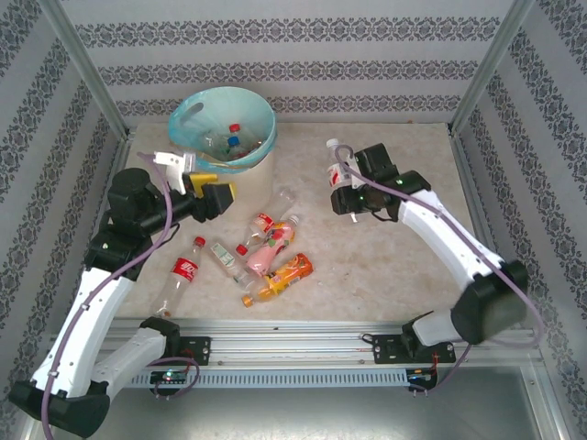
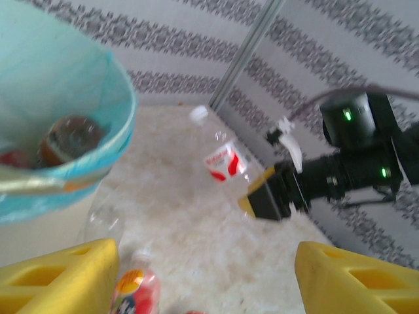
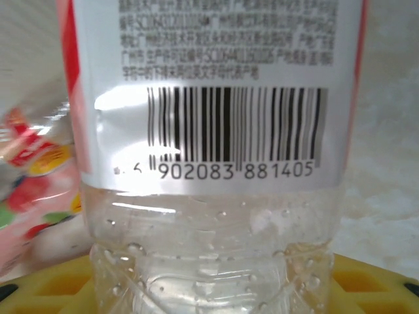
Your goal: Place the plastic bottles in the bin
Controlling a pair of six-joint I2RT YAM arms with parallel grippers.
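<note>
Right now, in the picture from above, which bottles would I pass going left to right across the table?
Red-label bottle → orange bottle → white-capped bottle, held in the right gripper.

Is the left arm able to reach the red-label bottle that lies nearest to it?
Probably yes: the left gripper is open and empty, and the red-label bottle lies uncovered, close to that arm.

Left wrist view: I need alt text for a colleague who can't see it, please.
The right gripper holds a clear white-capped bottle with a red-and-white label at centre right. The bag-lined bin sits at upper left. The left gripper's yellow fingers stand wide apart along the bottom edge, with a pink-labelled bottle lying beside one.
</note>
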